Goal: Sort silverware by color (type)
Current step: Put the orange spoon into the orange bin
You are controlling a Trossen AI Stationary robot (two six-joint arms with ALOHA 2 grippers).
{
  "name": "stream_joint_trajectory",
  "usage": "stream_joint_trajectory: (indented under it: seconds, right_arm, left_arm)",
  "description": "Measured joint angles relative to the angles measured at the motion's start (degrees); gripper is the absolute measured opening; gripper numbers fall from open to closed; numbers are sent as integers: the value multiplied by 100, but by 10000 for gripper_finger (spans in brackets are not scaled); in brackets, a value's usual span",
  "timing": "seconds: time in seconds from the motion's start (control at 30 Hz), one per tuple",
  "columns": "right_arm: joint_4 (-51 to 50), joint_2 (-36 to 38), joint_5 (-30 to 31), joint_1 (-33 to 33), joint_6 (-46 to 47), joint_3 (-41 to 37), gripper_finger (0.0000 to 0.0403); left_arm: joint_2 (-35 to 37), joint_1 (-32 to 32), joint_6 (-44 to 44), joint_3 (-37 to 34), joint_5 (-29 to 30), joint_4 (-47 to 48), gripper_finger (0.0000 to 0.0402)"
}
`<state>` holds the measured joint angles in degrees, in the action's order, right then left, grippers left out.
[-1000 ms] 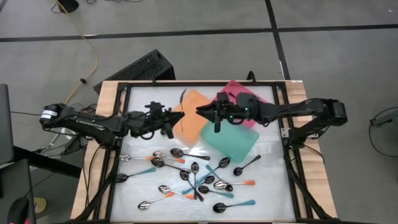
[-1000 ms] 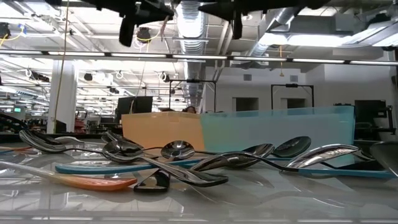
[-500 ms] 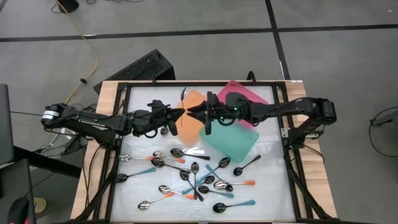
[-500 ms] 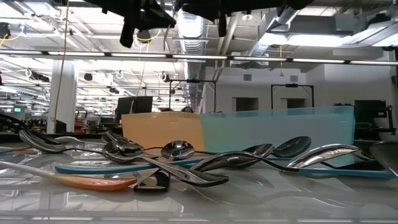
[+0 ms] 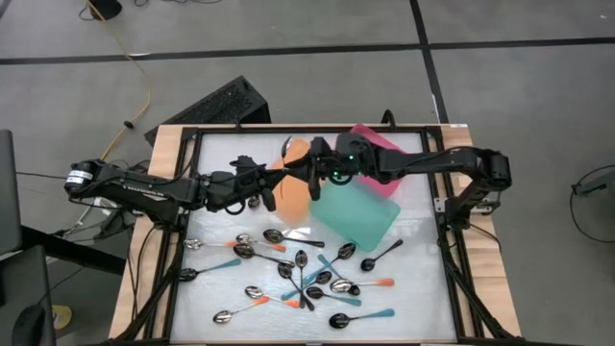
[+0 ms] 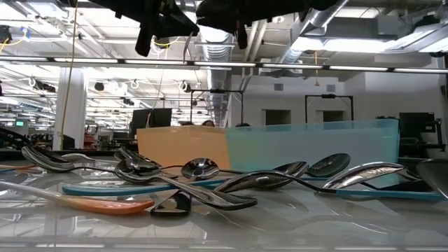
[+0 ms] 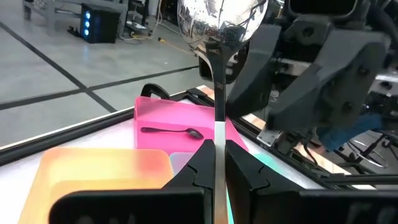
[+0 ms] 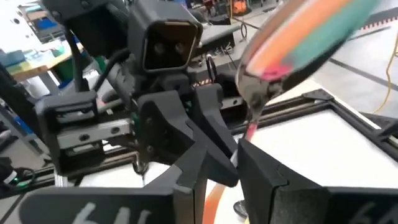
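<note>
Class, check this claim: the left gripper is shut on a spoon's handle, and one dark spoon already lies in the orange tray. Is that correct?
Not quite. The left gripper is shut on the spoon, but the dark spoon lies in the pink tray, not the orange tray, as the left wrist view shows.

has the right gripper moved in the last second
Yes. In the high view the right gripper has travelled toward the left arm, from over the orange tray's right part to above its left part.

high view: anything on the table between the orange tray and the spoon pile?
Bare. In the high view a strip of table separates the orange tray from the nearest spoons; nothing lies on it.
</note>
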<state>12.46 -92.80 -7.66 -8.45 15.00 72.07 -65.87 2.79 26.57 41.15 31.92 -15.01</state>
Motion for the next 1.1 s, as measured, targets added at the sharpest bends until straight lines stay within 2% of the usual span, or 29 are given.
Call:
stream_joint_trajectory:
  seconds: [0.1,0.2,0.53,0.77,1.1]
  right_arm:
    - [-291,181,0,54,-142,-2,105]
    - [-332,285,1,133,-332,4,123]
    - [-350,182,9,-114,145,-4,248]
    - [-64,169,-112,-190,148,-4,254]
    - [41,125,-139,-176,158,-2,254]
  left_arm:
    - [0,0,-2,0,0,5,3]
    - [0,0,-2,0,1,7,3]
    - [0,2,-46,0,-1,9,3]
    - [0,0,-414,0,-29,-205,3]
    - [-192,-104,-729,-7,-444,-603,3]
